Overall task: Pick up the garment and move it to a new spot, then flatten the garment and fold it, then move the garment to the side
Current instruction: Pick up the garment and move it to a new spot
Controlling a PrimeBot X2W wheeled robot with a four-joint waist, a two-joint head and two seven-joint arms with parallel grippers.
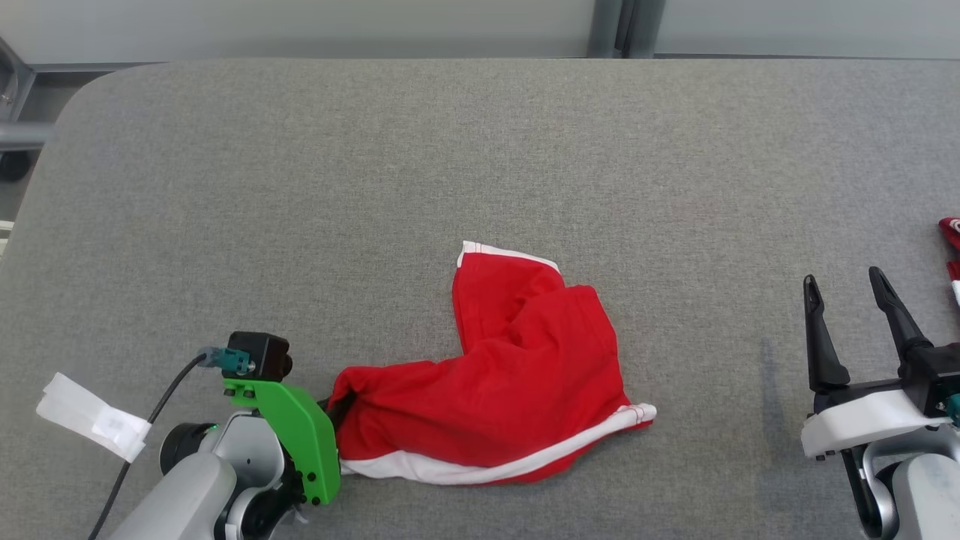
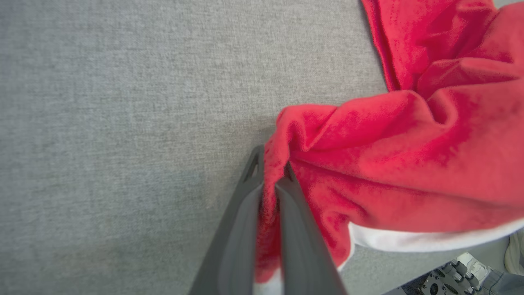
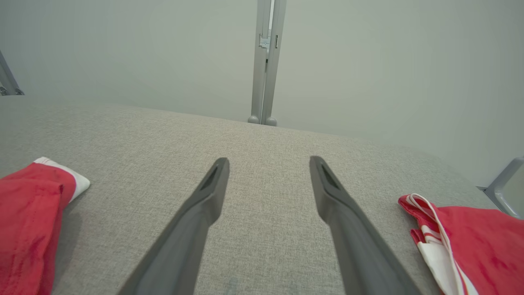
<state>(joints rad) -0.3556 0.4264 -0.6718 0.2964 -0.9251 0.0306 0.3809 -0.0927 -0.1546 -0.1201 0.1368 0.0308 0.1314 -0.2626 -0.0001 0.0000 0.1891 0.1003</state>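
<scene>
1. On the grey table (image 1: 375,187), near its front edge, the red garment (image 1: 525,375) lies crumpled.
2. Left gripper (image 2: 272,164) pinches the garment's left corner, fingers pressed together on the cloth.
3. Right gripper (image 1: 842,276) stands spread wide, holding nothing, between that garment and another red cloth (image 3: 483,233).

1. There are two red garments with white trim: the garment (image 1: 525,375) in the middle and a second garment (image 3: 483,237) at the right edge.
2. There are two grippers: the left gripper (image 2: 272,164) and the right gripper (image 1: 842,276).
3. There are four dark fingers (image 3: 196,221) in total, two on each gripper.
4. There is one grey table (image 1: 375,187).
5. There is one green bracket (image 1: 296,431), on the left wrist.
6. There is one black cable (image 1: 154,415) and one white tag (image 1: 94,426).
7. There is one metal post (image 3: 266,61) behind the table.
</scene>
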